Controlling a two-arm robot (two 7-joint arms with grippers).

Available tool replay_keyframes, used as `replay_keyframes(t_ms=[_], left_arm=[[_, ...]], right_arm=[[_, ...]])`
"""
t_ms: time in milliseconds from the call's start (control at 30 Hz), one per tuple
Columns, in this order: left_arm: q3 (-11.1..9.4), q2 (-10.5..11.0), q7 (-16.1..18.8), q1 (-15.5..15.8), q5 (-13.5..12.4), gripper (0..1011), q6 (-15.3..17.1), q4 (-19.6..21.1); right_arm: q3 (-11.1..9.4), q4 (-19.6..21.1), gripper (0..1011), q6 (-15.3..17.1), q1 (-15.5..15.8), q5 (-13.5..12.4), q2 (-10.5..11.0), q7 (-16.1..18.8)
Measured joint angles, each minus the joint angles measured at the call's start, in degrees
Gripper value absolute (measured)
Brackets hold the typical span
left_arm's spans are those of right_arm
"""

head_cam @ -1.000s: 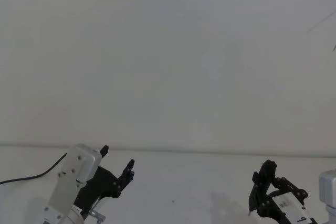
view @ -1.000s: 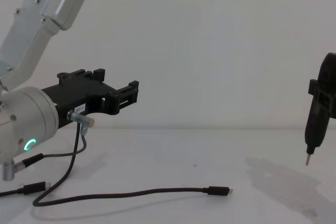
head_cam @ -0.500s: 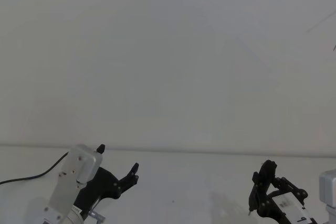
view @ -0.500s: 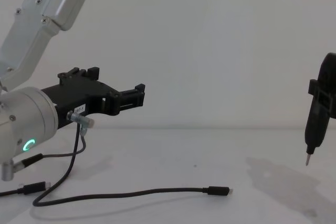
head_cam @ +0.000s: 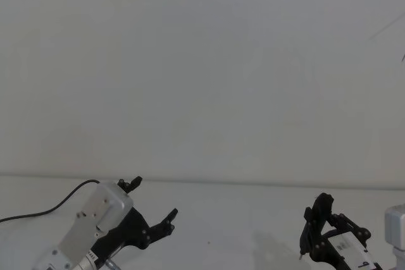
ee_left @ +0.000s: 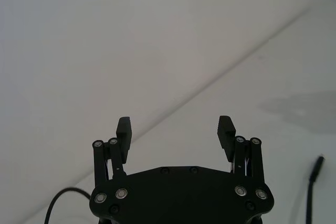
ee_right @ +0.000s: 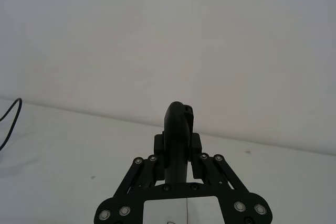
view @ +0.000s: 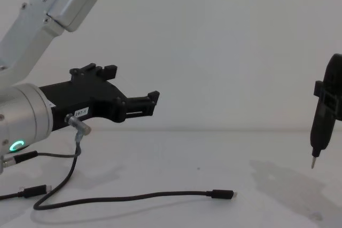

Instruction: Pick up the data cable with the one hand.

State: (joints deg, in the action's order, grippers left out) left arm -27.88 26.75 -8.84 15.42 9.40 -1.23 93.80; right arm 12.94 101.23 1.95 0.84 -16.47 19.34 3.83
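The data cable (view: pixel 133 196) is a thin black cord lying in a long curve on the white table, one plug (view: pixel 222 194) toward the middle and another plug (view: pixel 33 190) at the left. My left gripper (view: pixel 132 84) hangs open and empty above the cable's left half, pointing forward. The left wrist view shows this left gripper (ee_left: pixel 175 127) with its jaws wide apart and a cable plug (ee_left: pixel 316 165) below to one side. My right gripper (ee_right: pixel 178 146) is shut on a slim black tool (view: pixel 320 126) with a pointed metal tip, held off the table at the right.
A short grey wire with an angled silver connector (view: pixel 76 125) hangs from the left wrist. Another black cord (head_cam: pixel 44 209) runs off the left edge of the table. The white tabletop (view: pixel 214 153) meets a plain wall behind.
The left gripper has moved to the right over the cable, its fingers still open. The cable and the right arm have not moved.
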Motion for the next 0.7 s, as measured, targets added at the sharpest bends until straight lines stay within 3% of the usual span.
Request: replay_keyframes(t_ms=[700], left_arm=[[-4.1,9.0,-17.1,5.5,-4.3,1001,-4.0,1.1]], right_arm=[[0.0,0.0,268,0.0,0.0,0.0,0.0,0.0]])
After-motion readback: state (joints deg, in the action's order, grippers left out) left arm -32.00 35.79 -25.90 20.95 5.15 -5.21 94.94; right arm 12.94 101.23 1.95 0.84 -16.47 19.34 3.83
